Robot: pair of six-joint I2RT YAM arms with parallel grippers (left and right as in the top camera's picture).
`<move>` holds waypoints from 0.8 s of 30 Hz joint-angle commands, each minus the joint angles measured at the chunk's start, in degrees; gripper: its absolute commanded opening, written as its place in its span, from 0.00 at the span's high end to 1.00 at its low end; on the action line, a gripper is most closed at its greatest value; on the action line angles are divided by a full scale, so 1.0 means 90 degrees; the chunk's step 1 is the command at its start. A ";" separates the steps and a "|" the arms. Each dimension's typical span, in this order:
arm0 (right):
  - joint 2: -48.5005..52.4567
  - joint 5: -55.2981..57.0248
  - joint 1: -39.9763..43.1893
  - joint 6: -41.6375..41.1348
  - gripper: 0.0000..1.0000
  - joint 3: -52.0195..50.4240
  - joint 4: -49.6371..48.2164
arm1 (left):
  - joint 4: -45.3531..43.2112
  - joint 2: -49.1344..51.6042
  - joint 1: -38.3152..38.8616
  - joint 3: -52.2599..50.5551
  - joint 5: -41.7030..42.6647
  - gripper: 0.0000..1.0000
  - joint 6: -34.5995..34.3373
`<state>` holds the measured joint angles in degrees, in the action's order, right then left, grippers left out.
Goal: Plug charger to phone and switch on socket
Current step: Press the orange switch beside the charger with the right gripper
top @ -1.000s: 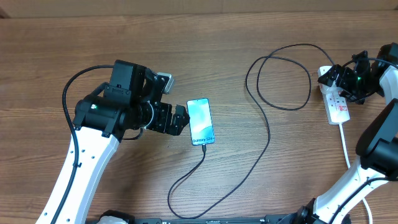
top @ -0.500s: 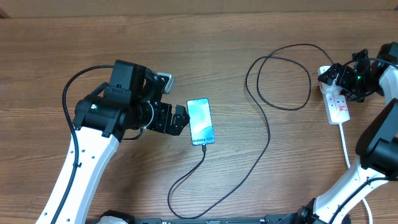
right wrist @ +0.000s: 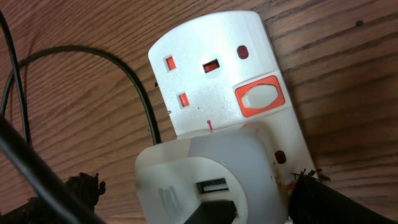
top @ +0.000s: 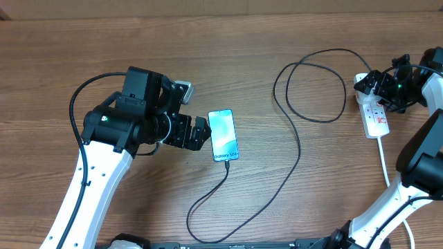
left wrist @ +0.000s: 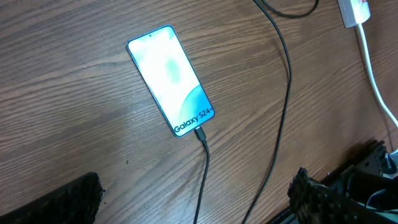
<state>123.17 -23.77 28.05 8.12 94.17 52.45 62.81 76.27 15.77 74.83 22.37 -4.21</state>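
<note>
The work surface is a brown wood-grain tabletop (top: pixel 228 41), which fills every view. The slim rectangular smartphone with a lit light-blue screen (left wrist: pixel 169 78) lies flat left of centre; dark lettering at its near end reads "Galaxy S24+". The long thin black charger cable (top: pixel 299 149) has its small connector tip (left wrist: pixel 200 133) seated in that end, then loops right to the narrow white power strip with red-framed outlets (top: pixel 376 116) near the right edge. A white rocker switch in an orange-red frame (right wrist: pixel 259 96) sits beside an unoccupied outlet; its position cannot be determined. A white adapter block with a USB slot (right wrist: pixel 205 171) occupies the next outlet. The left gripper (top: pixel 201 133) hovers high beside the phone, fingers spread wide, gripping nothing. The right gripper (top: pixel 379 86) hangs over the strip's far end, fingers spread either side of the adapter
</note>
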 commanded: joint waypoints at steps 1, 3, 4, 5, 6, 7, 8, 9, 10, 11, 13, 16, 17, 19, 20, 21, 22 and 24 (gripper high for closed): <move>0.0355 -0.0396 -0.0112 -0.0012 0.00 -0.0095 0.0138 | -0.0005 -0.0107 0.0044 0.0097 0.0114 0.01 0.0138; 0.0357 -0.0423 -0.0112 -0.0012 0.00 -0.0095 0.0168 | -0.0005 -0.0107 0.0044 0.0097 0.0112 0.01 0.0138; 0.0357 -0.0437 -0.0112 -0.0010 0.00 -0.0095 0.0192 | -0.0005 -0.0107 0.0044 0.0097 0.0114 0.01 0.0138; 0.0357 -0.0440 -0.0112 -0.0010 0.00 -0.0095 0.0209 | -0.0005 -0.0107 0.0044 0.0097 0.0114 0.01 0.0138; 0.0357 -0.0440 -0.0112 -0.0010 0.00 -0.0095 0.0216 | -0.0005 -0.0107 0.0044 0.0097 0.0114 0.01 0.0138; 0.0357 -0.0442 -0.0112 -0.0010 0.00 -0.0095 0.0221 | -0.0005 -0.0107 0.0044 0.0097 0.0114 0.01 0.0138; 0.0357 -0.0442 -0.0112 -0.0010 0.00 -0.0095 0.0240 | -0.0005 -0.0107 0.0044 0.0097 0.0112 0.01 0.0138; 0.0357 -0.0442 -0.0112 -0.0010 0.00 -0.0095 0.0260 | -0.0005 -0.0107 0.0044 0.0097 0.0114 0.00 0.0138; 0.0357 -0.0442 -0.0112 -0.0010 0.00 -0.0095 0.0284 | -0.0005 -0.0107 0.0044 0.0097 0.0114 0.01 0.0138; 0.0357 -0.0444 -0.0112 -0.0010 0.00 -0.0095 0.0289 | -0.0005 -0.0107 0.0044 0.0097 0.0112 0.01 0.0138; 0.0357 -0.0517 -0.0112 0.0024 0.00 -0.0095 0.0308 | -0.0005 -0.0107 0.0044 0.0097 0.0112 0.00 0.0138; 0.0359 -0.0539 -0.0112 0.0063 0.00 -0.0095 0.0316 | -0.0005 -0.0107 0.0044 0.0097 0.0112 0.01 0.0138; 0.0359 -0.0539 -0.0112 0.0063 0.00 -0.0095 0.0313 | -0.0005 -0.0107 0.0044 0.0097 0.0114 0.01 0.0138; 0.0362 -0.0539 -0.0112 0.0063 0.00 -0.0095 0.0313 | -0.0005 -0.0107 0.0044 0.0097 0.0112 0.01 0.0138; 0.0379 -0.0554 -0.0112 0.0063 0.00 -0.0095 0.0333 | -0.0005 -0.0107 0.0044 0.0097 0.0114 0.00 0.0138; 0.0389 -0.0566 -0.0112 0.0063 0.00 -0.0095 0.0338 | -0.0005 -0.0107 0.0044 0.0097 0.0114 0.00 0.0138; 0.0403 -0.0585 -0.0112 0.0068 0.00 -0.0095 0.0338 | -0.0005 -0.0107 0.0044 0.0097 0.0114 0.01 0.0138; 0.0442 -0.0646 -0.0112 0.0087 0.00 -0.0095 0.0342 | -0.0005 -0.0107 0.0044 0.0097 0.0114 0.00 0.0138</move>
<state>123.28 -23.86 28.10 9.30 94.50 53.65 62.81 76.27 15.77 74.83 22.37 -4.21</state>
